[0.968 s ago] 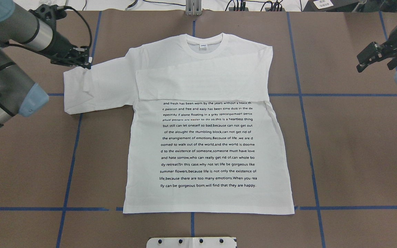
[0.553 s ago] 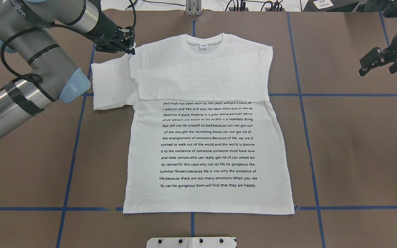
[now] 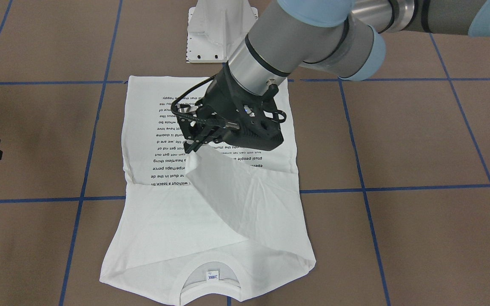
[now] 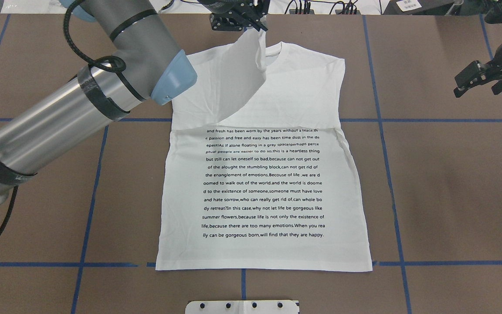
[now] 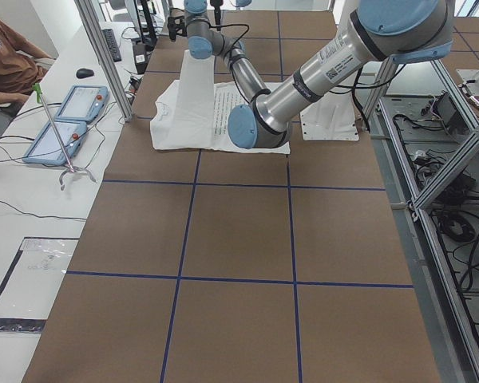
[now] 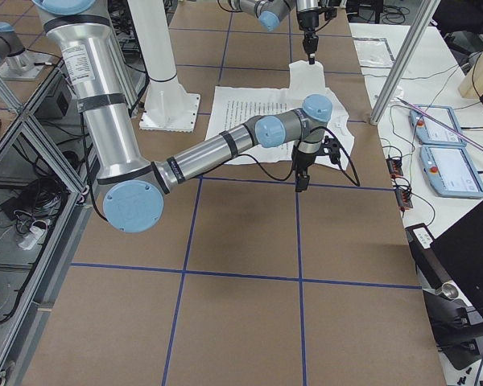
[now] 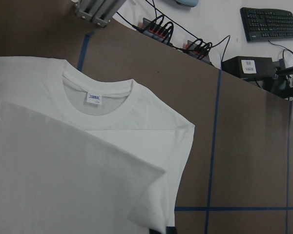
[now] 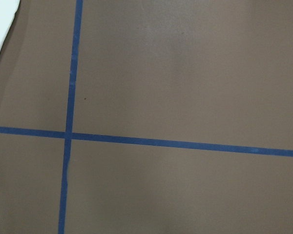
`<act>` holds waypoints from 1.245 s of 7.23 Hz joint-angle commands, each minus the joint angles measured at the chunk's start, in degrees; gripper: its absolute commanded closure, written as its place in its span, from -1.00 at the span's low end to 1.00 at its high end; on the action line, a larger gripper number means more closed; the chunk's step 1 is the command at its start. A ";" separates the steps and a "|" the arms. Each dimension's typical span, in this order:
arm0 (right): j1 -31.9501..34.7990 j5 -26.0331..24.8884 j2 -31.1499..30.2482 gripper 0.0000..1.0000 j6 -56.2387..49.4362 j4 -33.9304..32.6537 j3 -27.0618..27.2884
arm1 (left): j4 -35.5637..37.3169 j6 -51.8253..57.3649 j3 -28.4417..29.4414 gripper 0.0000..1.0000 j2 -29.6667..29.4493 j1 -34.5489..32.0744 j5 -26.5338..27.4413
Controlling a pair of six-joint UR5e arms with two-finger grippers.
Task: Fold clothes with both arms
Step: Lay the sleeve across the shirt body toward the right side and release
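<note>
– Up went the left pincer [image 3: 192,146]! It pulled the sleeve [image 4: 238,74] from the side to high over the collar [image 4: 283,50].
– Is it shut?
– Yes, pinched tight on the sleeve's end.
– Where's the T-shirt [image 4: 264,183]?
– Flat on the brown bench [image 4: 429,183], words up.
– And the right pincer [image 4: 473,80]?
– It stayed off to the side, fingers apart, holding nothing.

Fixed views around T-shirt [image 4: 264,248], wrist close-ups
</note>
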 commanded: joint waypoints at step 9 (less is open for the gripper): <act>-0.09 0.53 0.76 -1.00 1.65 0.15 -1.70 | -18.19 -2.70 17.21 1.00 -1.41 15.60 18.41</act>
